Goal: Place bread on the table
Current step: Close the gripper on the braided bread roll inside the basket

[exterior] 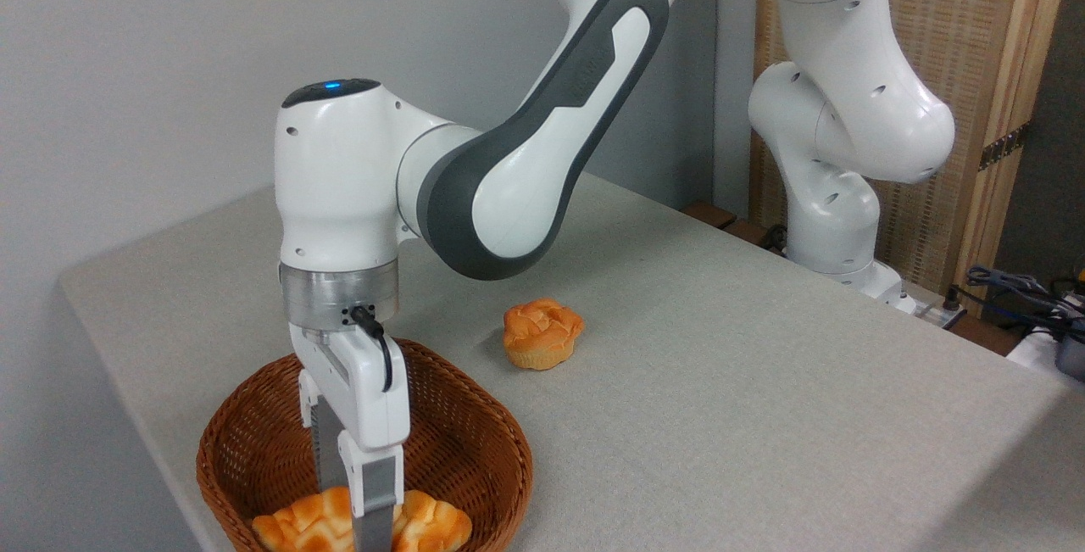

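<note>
The bread [432, 523], a long golden-orange braided loaf, lies in the bottom of the brown wicker basket [475, 442] at the front left, cut off by the picture's lower edge. My gripper [349, 518] reaches straight down into the basket. Its fingers [375, 484] stand wide apart, one in front of the loaf's middle and one behind it. The fingertips are hidden by the loaf and the picture's edge, so contact cannot be seen. The table [720, 382], covered in light grey-beige cloth, carries the basket.
A small round knotted orange bun [542, 333] sits on the cloth behind and to the right of the basket. The arm's base [835, 230] stands at the table's far right edge, with cables [1017, 289] beyond. A grey wall runs along the left.
</note>
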### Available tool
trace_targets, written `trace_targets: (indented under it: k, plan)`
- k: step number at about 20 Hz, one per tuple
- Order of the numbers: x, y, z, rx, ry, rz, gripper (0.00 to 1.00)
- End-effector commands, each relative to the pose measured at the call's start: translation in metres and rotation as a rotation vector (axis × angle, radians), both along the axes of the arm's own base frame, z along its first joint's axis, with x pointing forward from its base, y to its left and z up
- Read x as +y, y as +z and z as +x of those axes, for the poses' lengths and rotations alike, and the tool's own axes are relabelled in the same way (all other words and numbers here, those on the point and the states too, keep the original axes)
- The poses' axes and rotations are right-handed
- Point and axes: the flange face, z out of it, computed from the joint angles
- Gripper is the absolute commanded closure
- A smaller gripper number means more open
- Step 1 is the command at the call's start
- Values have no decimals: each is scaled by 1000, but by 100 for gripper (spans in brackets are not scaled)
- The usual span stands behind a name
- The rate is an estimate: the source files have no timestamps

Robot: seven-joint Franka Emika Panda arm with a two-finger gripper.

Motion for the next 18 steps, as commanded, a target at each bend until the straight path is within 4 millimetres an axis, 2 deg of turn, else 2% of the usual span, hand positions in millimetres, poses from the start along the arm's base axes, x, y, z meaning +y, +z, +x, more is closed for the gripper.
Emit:
trace_targets:
  k: [1, 5, 9, 14, 18]
  plan:
    - [-18, 0, 1, -17, -45, -9, 83]
    - [-13, 4, 2, -23, -37, -7, 84]
    - [-13, 6, 2, -24, -50, -2, 92]
    - [-8, 9, 2, -28, -47, -4, 95]
    - [-9, 37, -3, -56, -31, -20, 97]
